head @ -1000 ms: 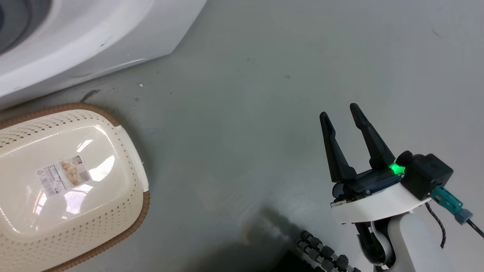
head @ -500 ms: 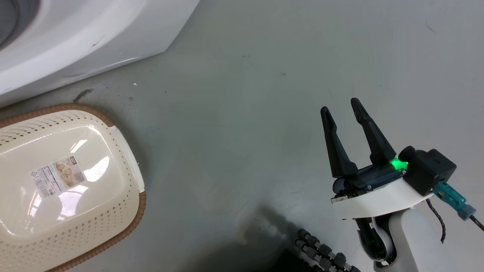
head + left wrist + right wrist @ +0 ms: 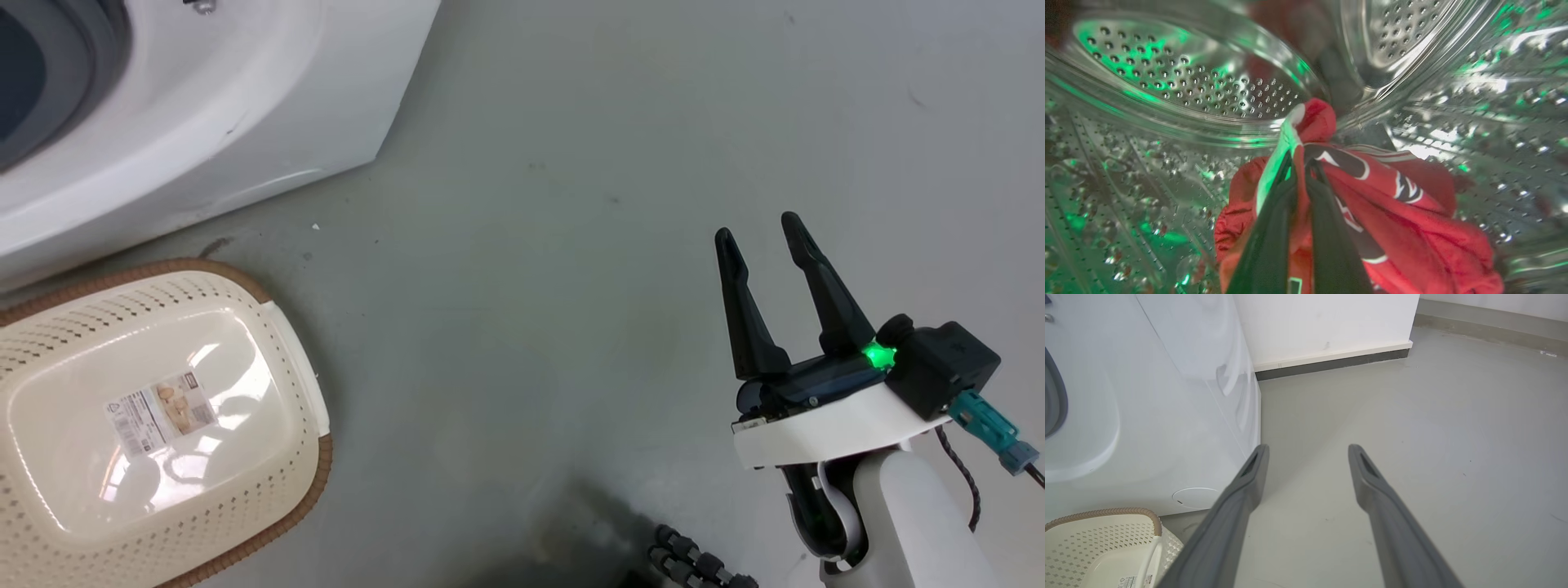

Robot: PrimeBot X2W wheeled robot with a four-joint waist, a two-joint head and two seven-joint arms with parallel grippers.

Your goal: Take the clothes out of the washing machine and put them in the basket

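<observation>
Grey floor (image 3: pixel 571 245) takes up most of our head view, and in the right wrist view it runs back to a white wall (image 3: pixel 1331 322) with a dark skirting strip. The washing machine (image 3: pixel 245 98) sits in the upper left of the head view, white, with a slice of its grey-rimmed porthole at the left edge. Below it, at the lower left, stands the basket (image 3: pixel 98 327), cream with a brown rim, near the machine's front but apart from it. In the left wrist view we see the clothes (image 3: pixel 1404 228), a red bundle low in the perforated steel drum (image 3: pixel 1188 90), at the lower centre and right of the frame. Our left gripper (image 3: pixel 1301 163) pinches a fold of that red fabric between its nearly closed fingers. Our right gripper (image 3: pixel 757 229), at the lower right of the head view, hangs above the floor with its fingers spread. A paper label (image 3: pixel 161 412) lies on the basket's base.
</observation>
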